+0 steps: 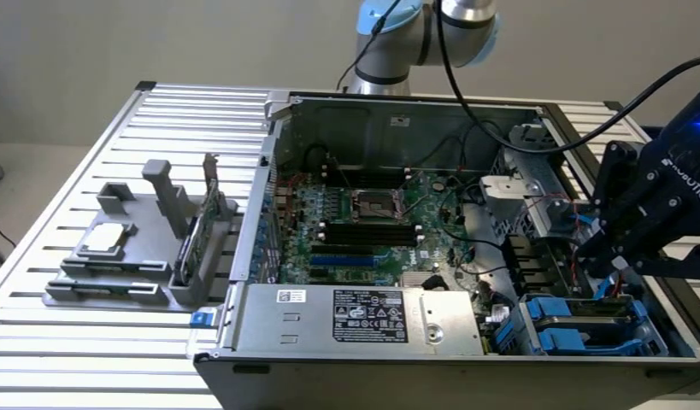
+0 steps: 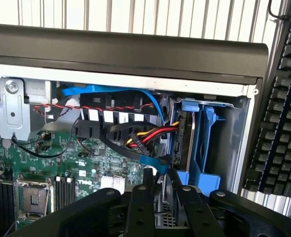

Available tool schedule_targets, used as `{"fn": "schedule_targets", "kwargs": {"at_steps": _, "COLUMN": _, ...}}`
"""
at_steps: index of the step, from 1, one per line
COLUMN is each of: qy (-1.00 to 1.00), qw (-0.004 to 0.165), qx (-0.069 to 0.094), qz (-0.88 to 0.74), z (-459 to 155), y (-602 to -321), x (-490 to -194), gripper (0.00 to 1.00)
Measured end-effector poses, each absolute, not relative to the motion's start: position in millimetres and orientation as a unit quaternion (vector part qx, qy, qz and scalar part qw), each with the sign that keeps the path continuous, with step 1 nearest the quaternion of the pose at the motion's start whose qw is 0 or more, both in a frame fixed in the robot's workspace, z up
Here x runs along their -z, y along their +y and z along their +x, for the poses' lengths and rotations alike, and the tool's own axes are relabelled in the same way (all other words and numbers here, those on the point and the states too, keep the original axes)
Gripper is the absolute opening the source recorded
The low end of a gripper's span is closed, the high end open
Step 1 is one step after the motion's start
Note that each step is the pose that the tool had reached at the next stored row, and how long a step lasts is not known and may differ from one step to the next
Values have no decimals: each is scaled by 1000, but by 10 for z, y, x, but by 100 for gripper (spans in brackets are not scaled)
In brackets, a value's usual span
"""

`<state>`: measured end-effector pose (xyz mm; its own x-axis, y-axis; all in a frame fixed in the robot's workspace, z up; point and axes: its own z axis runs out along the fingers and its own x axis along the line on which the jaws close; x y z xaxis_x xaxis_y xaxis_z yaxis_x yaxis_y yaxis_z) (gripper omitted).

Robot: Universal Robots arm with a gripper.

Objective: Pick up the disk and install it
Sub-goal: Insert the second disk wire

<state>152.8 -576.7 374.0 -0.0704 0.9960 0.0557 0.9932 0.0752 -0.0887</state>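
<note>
"ROBOTIQ" on hand (image 1: 619, 272); "DELL" on motherboard (image 2: 84, 170).

- The arm (image 1: 424, 38) rises at the far end in the exterior view, its silver and blue joints upright, a black cable trailing off it.
- The gripper (image 1: 612, 278) hangs at the exterior view's right, black body tilted, pointing down.
- From the wrist view the gripper (image 2: 166, 195) shows its black linkage bars angled inward, jaws drawn partway together.
</note>
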Motion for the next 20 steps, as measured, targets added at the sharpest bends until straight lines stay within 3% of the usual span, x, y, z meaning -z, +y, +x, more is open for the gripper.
{"fn": "schedule_targets", "kwargs": {"at_steps": 20, "qy": -732, "qw": 46, "qx": -10, "qz": -680, "z": 1539, "y": -5759, "x": -3685, "gripper": 26}}
